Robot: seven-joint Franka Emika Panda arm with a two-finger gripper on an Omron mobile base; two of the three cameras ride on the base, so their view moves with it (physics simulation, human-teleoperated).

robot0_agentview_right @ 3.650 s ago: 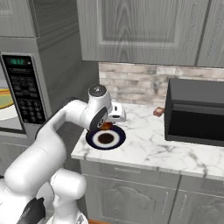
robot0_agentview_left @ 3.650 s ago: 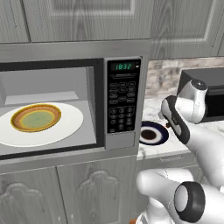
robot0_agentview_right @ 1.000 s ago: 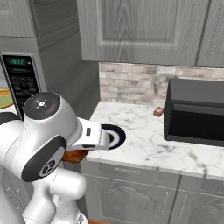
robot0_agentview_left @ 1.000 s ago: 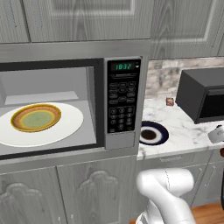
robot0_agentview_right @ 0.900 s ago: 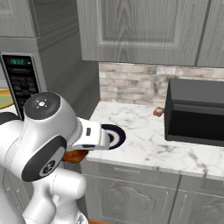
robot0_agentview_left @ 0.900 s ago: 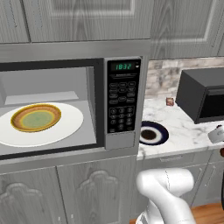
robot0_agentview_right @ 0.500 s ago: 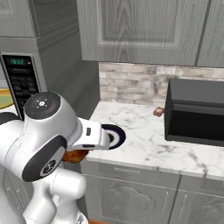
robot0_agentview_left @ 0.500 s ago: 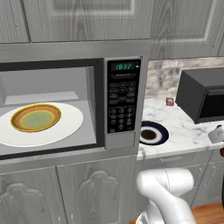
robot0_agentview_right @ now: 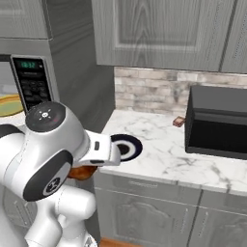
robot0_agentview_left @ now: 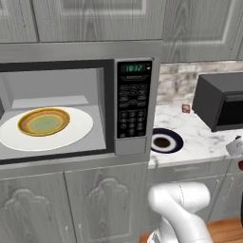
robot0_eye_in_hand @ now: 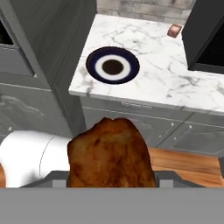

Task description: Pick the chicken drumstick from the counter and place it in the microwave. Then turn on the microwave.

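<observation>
The chicken drumstick (robot0_eye_in_hand: 110, 153), a glossy reddish-brown lump, fills the bottom of the hand view, and my gripper (robot0_eye_in_hand: 112, 176) is shut on it. Its fingertips are mostly hidden behind the meat. I hold it in front of the grey cabinet fronts, away from the counter (robot0_eye_in_hand: 166, 83) edge. In the right base view the drumstick (robot0_agentview_right: 82, 172) peeks out under my white arm. The microwave (robot0_agentview_left: 134, 104) stands to the left with its door open. Its white turntable (robot0_agentview_left: 76, 132) carries a yellow-brown bowl (robot0_agentview_left: 43, 121).
A dark-rimmed plate (robot0_eye_in_hand: 113, 66) lies on the counter (robot0_agentview_right: 164, 154) beside the microwave. A black box appliance (robot0_agentview_right: 217, 120) stands at the right with a small brown item (robot0_agentview_right: 179, 121) next to it. Wall cabinets hang above.
Since the oldest frames my arm has pulled back from over the dark-rimmed plate to a spot low in front of the cabinets. Over the last second my base has moved slightly, with the arm held still relative to it.
</observation>
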